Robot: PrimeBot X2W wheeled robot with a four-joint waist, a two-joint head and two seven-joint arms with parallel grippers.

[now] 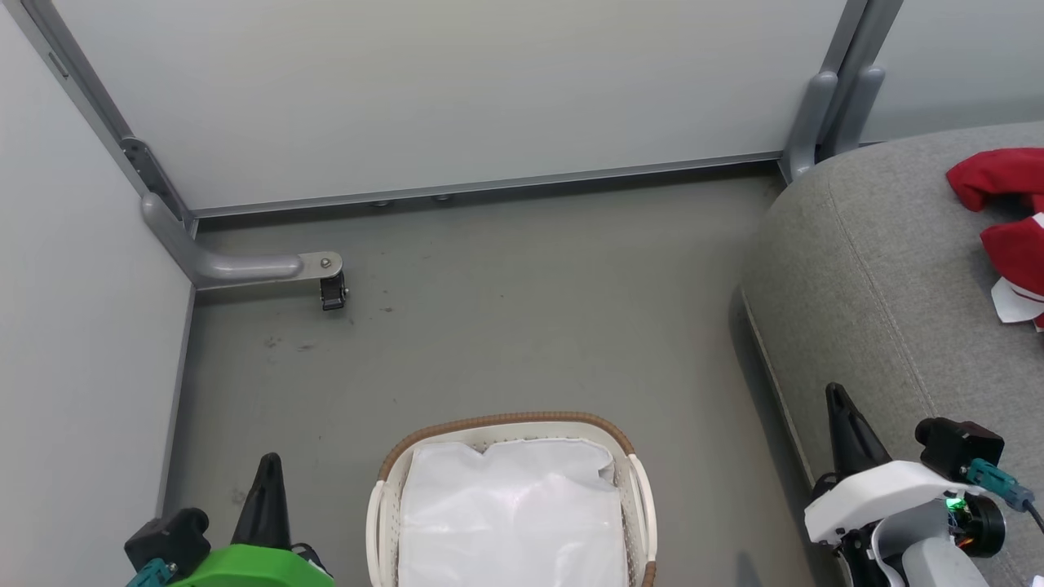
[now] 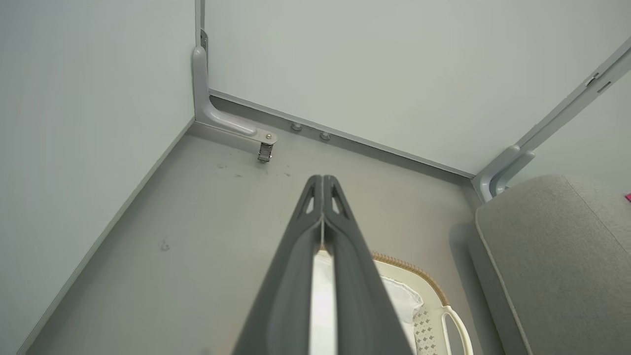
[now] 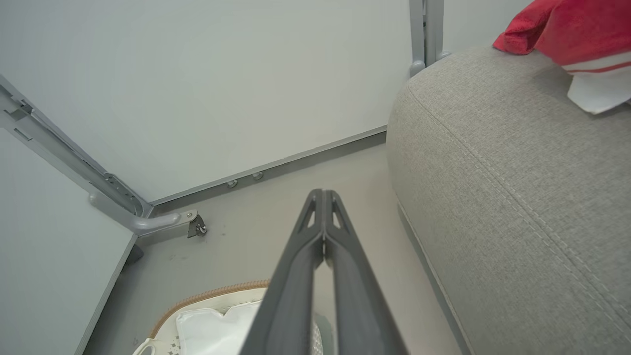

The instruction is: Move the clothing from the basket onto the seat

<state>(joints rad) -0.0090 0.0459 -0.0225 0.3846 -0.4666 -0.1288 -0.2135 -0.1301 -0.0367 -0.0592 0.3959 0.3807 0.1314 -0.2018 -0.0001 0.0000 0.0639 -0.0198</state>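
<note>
Clothing first: the bright red soft garment with white panels and stripe trim (image 1: 1016, 251) lies crumpled on the large grey woven-fabric seat (image 1: 881, 269), at the far right edge of the head view and partly cut off by it. In the right wrist view the clothing (image 3: 572, 29) sits up in the top corner, a white stripe-edged flap draped over the seat's (image 3: 503, 187) grey top.

Now the grippers. The left gripper (image 1: 269, 466) is fully closed, its two dark fingers pressed into a single point, and it holds nothing. Its own wrist view shows the tips (image 2: 322, 178) meeting over the grey floor (image 2: 207, 246), with only a thin sliver of a gap lower down. The right gripper (image 1: 833, 391) is closed too and also empty. Its tips (image 3: 323, 193) touch each other, poised above the floor just beside the seat's rounded front edge and well apart from the clothing.

Between the two arms stands the oval white perforated plastic basket with its brown woven-look rim (image 1: 506, 420). Inside it lies a plain white liner cloth (image 1: 510, 514), rumpled along its far edge. The basket (image 2: 414, 268) sits on the floor near the seat (image 2: 557, 256), a strip of bare floor between them.
</note>
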